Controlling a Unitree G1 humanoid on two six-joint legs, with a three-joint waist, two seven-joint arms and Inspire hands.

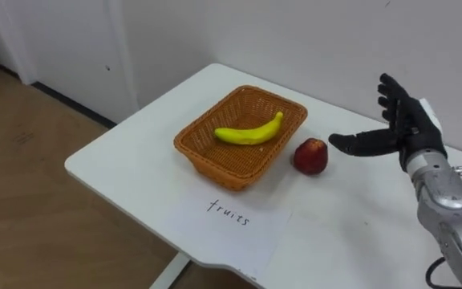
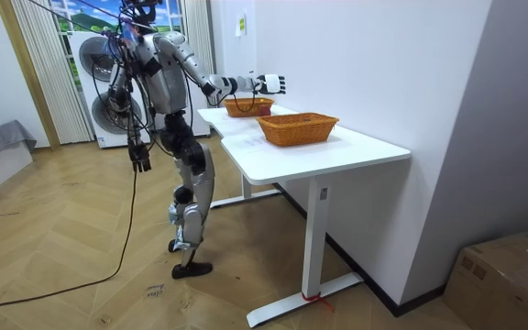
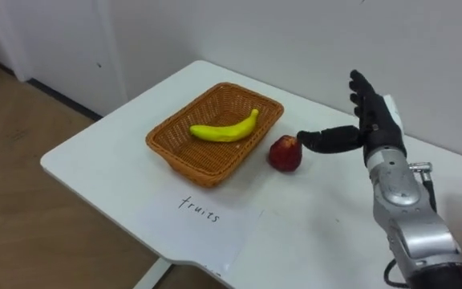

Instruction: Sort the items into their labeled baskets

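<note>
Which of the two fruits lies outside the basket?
The red apple, on the table beside the wicker basket, near the open right hand. The yellow banana lies inside the basket.

Bright, even light; soft shadows.

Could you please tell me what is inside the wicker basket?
One banana lies inside the basket, across its woven floor. The strip of floor beneath the banana is covered. The apple sits outside, on the table.
</note>
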